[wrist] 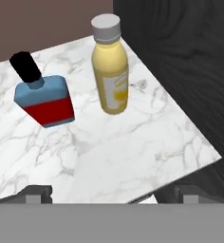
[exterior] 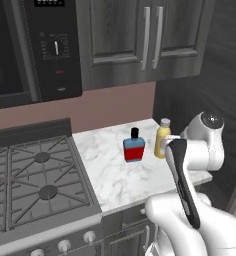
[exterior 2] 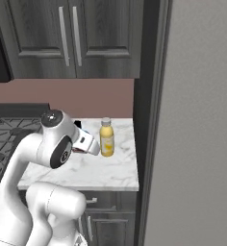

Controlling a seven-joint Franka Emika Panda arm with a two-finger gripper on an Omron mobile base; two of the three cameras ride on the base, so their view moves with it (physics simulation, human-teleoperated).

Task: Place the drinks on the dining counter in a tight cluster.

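Gripper [wrist: 109,193] spread wide, holding nothing, I hover above the marble surface [wrist: 123,152]; yellow bottle [wrist: 111,71] and red-and-blue bottle [wrist: 43,97] stand upright, seemingly near but apart.

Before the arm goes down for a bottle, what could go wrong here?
1. The yellow bottle and the red-and-blue bottle stand close together on the small marble worktop; the open gripper reaching for one could knock the other over.
2. The yellow bottle is near the dark side wall, so a finger may hit that wall.
3. The gas stove adjoins the worktop; a pushed bottle could slide toward it.
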